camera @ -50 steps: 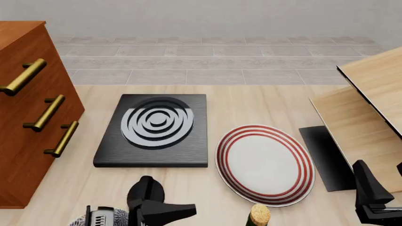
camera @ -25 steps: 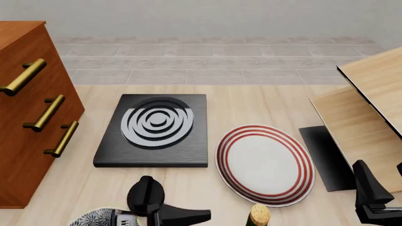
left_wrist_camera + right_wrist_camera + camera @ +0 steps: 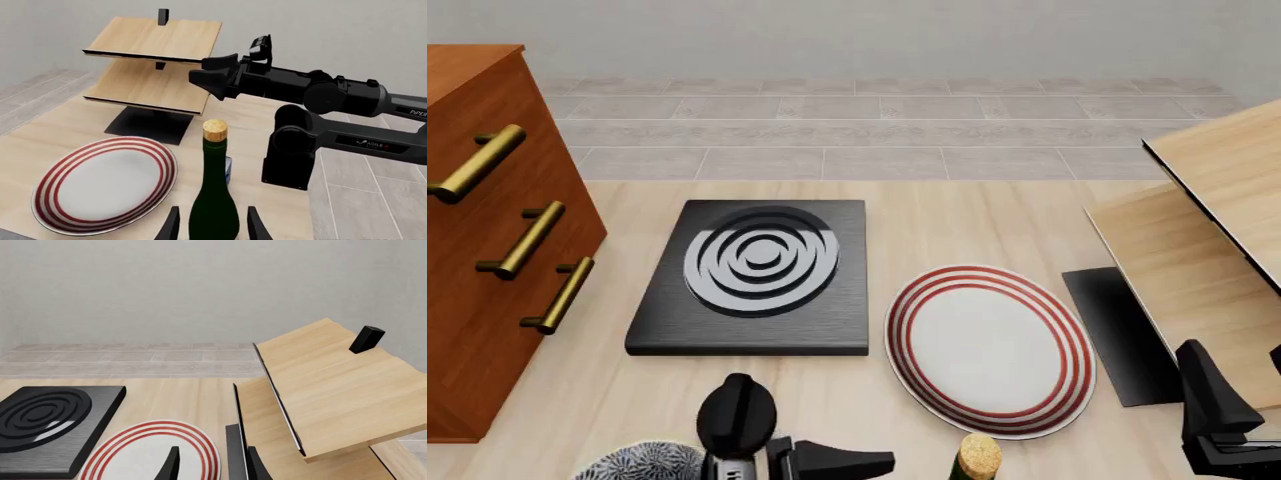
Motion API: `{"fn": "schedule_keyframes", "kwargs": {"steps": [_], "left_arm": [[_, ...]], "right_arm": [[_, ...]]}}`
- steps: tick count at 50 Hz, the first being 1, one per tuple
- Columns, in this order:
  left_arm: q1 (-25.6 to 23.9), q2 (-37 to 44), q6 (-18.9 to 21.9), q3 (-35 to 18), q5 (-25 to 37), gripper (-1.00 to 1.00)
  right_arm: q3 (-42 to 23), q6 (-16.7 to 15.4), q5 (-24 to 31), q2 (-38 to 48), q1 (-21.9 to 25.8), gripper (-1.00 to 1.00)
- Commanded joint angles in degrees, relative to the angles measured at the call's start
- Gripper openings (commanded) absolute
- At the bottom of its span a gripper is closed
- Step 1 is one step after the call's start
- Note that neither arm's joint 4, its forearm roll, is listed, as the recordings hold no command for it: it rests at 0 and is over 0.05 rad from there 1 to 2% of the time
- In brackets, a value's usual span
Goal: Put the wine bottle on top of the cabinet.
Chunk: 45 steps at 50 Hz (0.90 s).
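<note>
Early days: my left jaws (image 3: 210, 227) wide, nearing wine bottle (image 3: 213, 200) (no squeeze yet), standing on surface beside plate (image 3: 107, 182). Right jaws (image 3: 210, 465) apart, idle. Lift to cabinet (image 3: 487, 250) all ahead.

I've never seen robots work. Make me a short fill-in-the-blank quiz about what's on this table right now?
1. The bottle has a cork-coloured top and stands just ahead of the fingers of the ____ claw.
2. The plate is white with ____ rings round its rim.
3. The cabinet has three ____ handles.
4. In the front view, the black slab with grey circles lies between the cabinet and the ____.

Missing words: left; red; brass; plate
</note>
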Motion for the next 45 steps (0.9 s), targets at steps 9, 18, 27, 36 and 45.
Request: {"fn": "schedule_keyframes", "kwargs": {"steps": [9, 18, 27, 36, 45], "left_arm": [[-0.3, 3.8, 0.5, -2.2, -1.1, 1.00], [-0.9, 5.5, 0.8, -3.6, -1.2, 1.00], [-1.1, 6.8, 1.0, -4.9, -1.3, 1.00], [-1.2, 8.8, 0.7, -6.1, -1.3, 1.00], [-0.2, 9.9, 0.2, -6.4, -1.3, 1.00]], "right_arm": [[0.0, 0.0, 0.0, 0.0, 0.0, 1.00], [0.0, 0.0, 0.0, 0.0, 0.0, 1.00], [0.0, 0.0, 0.0, 0.0, 0.0, 1.00], [0.0, 0.0, 0.0, 0.0, 0.0, 1.00], [0.0, 0.0, 0.0, 0.0, 0.0, 1.00]]}}
